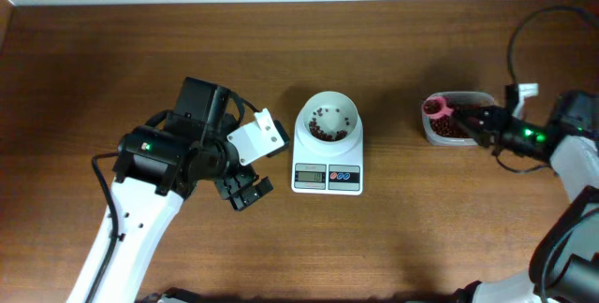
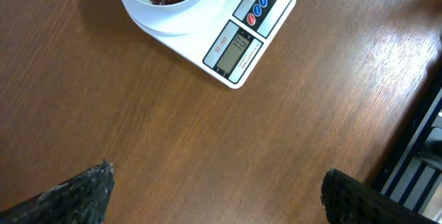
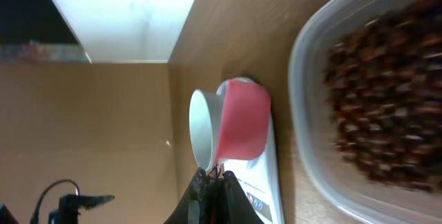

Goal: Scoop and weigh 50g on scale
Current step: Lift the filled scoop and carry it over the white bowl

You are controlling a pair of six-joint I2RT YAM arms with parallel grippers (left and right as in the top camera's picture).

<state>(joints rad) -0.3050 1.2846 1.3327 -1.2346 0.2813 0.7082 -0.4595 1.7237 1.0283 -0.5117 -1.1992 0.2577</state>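
Note:
The white scale (image 1: pixel 328 174) sits mid-table with a round white bowl (image 1: pixel 328 119) on it; a few reddish-brown beans (image 1: pixel 323 131) lie in the bowl. More beans (image 1: pixel 457 127) fill a clear tub (image 1: pixel 473 98) to the right. My right gripper (image 1: pixel 468 117) is shut on the handle of a pink spoon (image 1: pixel 433 108), whose cup hangs over the tub's left end. In the right wrist view the spoon (image 3: pixel 242 126) is in front of the bowl (image 3: pixel 202 135), beside the tub (image 3: pixel 304 79). My left gripper (image 1: pixel 245 189) stands open over bare table left of the scale (image 2: pixel 242 41).
The table's far edge meets a pale wall along the top of the overhead view. The left arm's white body (image 1: pixel 140 209) crosses the front left. Cables (image 1: pixel 524 32) loop over the right arm. Bare wood lies between the scale and the tub.

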